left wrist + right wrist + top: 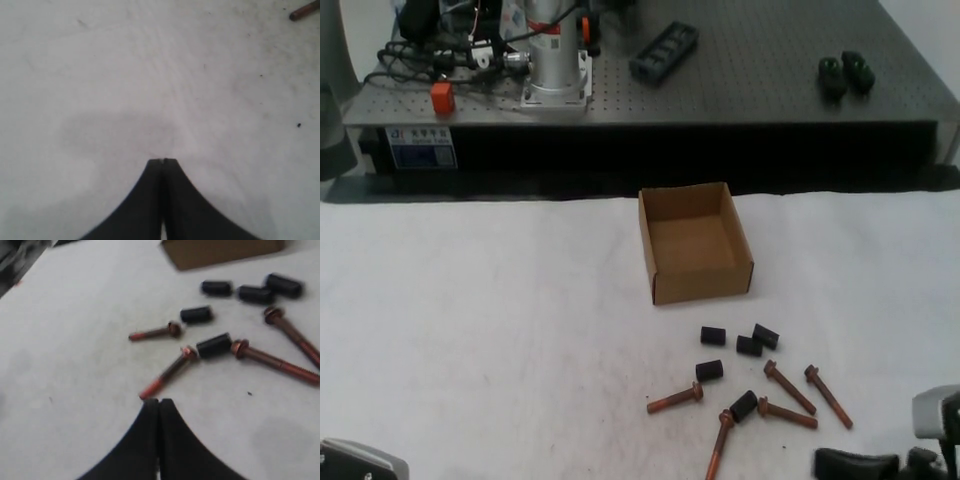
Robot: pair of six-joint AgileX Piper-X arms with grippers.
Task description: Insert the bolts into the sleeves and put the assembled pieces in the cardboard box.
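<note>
Your right claw (158,402) is clenched, its fingers pressed together on nothing, low over the white cloth (75,390). Just ahead of its tips lies the nearest bolt (167,372), thread end toward the claw, its head touching a black sleeve (213,345). The head of a second bolt (275,360) meets that sleeve's other end. Farther out from the claw you have a third bolt (155,332) with a loose sleeve (196,315) just beside its head. Past that come three more sleeves (255,294) in a row, and beyond them the cardboard box (225,251), well apart from the claw. Your left claw (161,162) is clenched too, gripping nothing, over the cloth. One bolt end (304,11) shows far off from it.
</note>
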